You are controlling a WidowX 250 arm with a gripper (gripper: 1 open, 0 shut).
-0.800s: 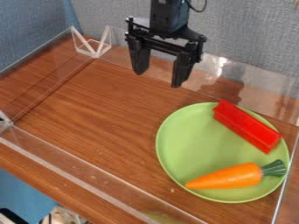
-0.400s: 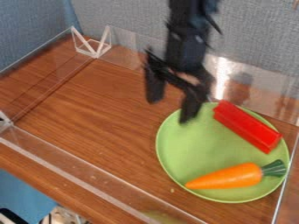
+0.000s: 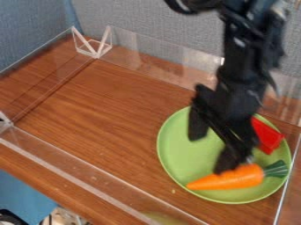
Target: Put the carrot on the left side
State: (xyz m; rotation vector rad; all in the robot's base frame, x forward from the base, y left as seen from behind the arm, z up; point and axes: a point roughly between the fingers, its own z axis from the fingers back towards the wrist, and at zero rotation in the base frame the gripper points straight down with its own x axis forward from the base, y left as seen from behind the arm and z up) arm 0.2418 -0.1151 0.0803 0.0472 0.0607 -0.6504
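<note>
We are near the start of the job. The small orange tapered toy carrot (image 3: 226, 181), with its short green leafy stub, lies on the round light-green plate (image 3: 177, 161), low on the right of the view. It shares the plate with a red rectangular block (image 3: 266, 137), partly hidden behind the black robot gripper (image 3: 214, 148). Our gripper is over the plate, blurred, its fingers spread wide; one of them overlaps the carrot in the view, and we cannot tell whether they touch. We see no grip on it.

So nothing of the move itself is done; we judge that only the approach is well along. Left for us are closing on the carrot, lifting it off the plate, carrying it across and setting it down on the bare brown wood-grain tabletop (image 3: 88, 101) at the left, then letting go.
</note>
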